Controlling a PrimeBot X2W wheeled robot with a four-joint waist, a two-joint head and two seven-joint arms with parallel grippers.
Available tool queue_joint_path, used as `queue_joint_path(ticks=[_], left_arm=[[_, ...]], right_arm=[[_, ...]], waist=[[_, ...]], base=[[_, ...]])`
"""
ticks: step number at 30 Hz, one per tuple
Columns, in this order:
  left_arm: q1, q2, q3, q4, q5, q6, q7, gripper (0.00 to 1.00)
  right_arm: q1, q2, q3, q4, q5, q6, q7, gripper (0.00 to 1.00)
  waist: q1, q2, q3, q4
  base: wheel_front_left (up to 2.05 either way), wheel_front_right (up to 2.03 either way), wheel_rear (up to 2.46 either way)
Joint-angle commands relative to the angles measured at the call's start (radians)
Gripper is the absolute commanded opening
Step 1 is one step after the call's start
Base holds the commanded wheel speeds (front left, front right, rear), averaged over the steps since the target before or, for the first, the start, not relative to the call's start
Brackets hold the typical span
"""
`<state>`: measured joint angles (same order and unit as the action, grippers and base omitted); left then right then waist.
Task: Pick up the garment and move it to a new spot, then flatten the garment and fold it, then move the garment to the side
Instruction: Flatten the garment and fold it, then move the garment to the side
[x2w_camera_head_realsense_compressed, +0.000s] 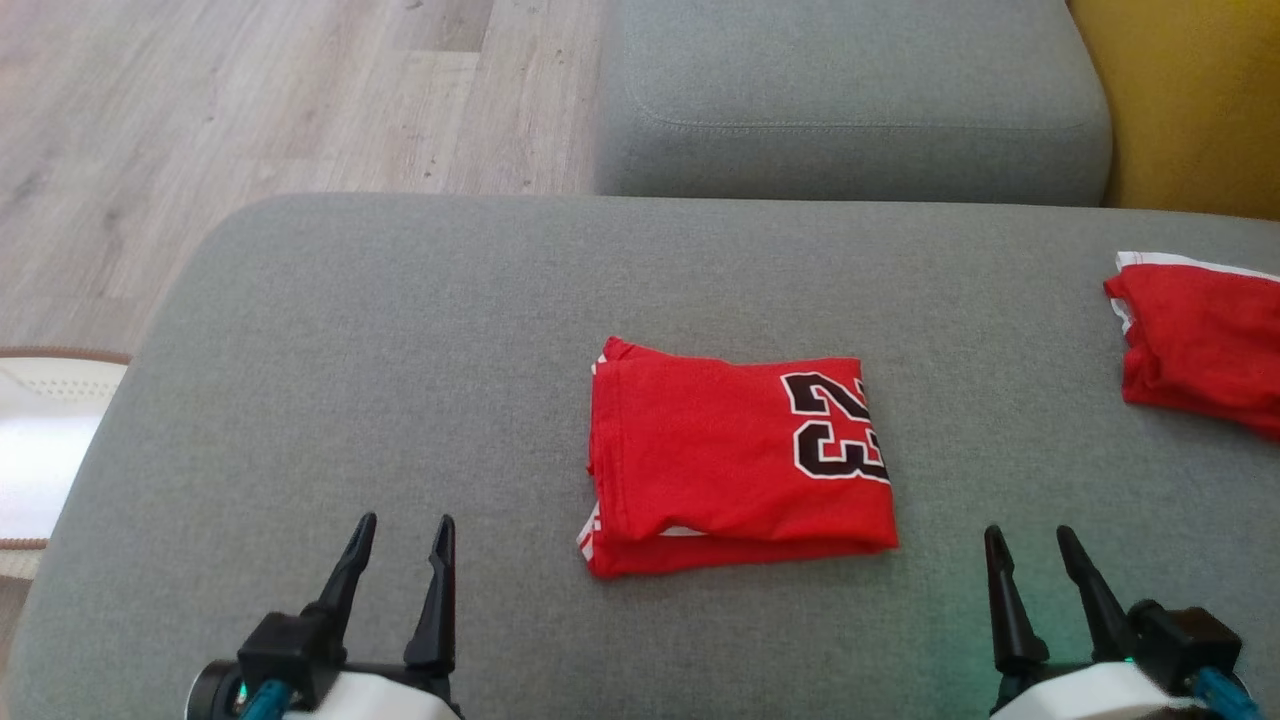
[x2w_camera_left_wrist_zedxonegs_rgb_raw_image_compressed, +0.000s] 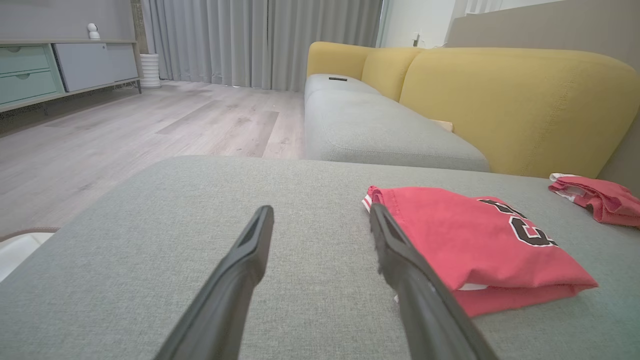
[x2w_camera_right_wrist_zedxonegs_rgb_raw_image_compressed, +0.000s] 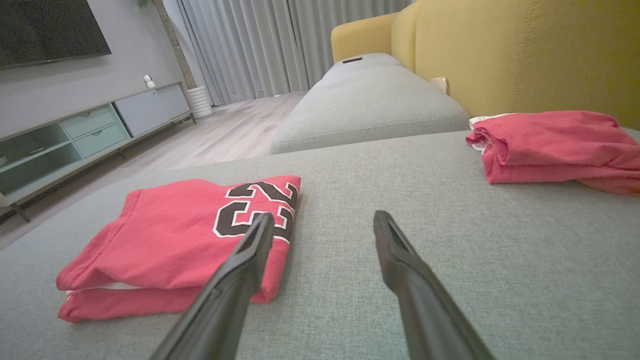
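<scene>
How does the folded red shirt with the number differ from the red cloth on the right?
The numbered red jersey is folded into a neat flat rectangle; the red garment at the right is a looser, rumpled bundle. The jersey shows a black number; the other shows none. Both are red with white trim, on the grey cushion.

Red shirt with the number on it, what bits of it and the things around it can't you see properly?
Folded red shirt: head view, its number reaches the folded edge, so anything past it is hidden; right wrist view, the right pincer covers part.
Second red garment: head view, cut off by the right edge.
Dark object on the far cushion: left wrist view, too small to identify.
</scene>
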<state>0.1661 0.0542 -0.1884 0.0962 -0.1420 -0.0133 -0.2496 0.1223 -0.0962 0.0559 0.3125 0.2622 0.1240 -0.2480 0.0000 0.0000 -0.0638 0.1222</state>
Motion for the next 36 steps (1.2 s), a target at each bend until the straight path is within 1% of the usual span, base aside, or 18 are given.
queue_joint_path(ticks=[1, 12, 25, 36], left_arm=[[-0.029, -0.004, 0.029, -0.038, 0.01, -0.003, -0.012, 1.0], [-0.028, -0.004, 0.033, -0.022, 0.022, -0.004, -0.012, 1.0], [-0.032, -0.004, 0.033, -0.002, 0.019, 0.005, -0.012, 1.0], [-0.037, -0.004, 0.033, 0.004, 0.024, 0.003, -0.012, 1.0]], right_arm=[[-0.029, -0.003, 0.016, -0.032, -0.014, 0.007, -0.013, 1.0], [-0.018, 0.018, 0.006, -0.04, -0.042, 0.007, -0.014, 1.0], [-0.013, 0.023, 0.0, -0.034, -0.05, 0.007, -0.014, 1.0], [-0.014, 0.028, 0.002, -0.04, -0.053, 0.007, -0.014, 1.0]], waist=[[0.0, 0.0, 0.001, 0.0], [0.0, 0.0, 0.0, 0.0], [0.0, 0.0, 0.0, 0.005], [0.0, 0.0, 0.021, 0.011]], base=[[0.0, 0.0, 0.0], [0.0, 0.0, 0.0], [0.0, 0.0, 0.0], [0.0, 0.0, 0.0]])
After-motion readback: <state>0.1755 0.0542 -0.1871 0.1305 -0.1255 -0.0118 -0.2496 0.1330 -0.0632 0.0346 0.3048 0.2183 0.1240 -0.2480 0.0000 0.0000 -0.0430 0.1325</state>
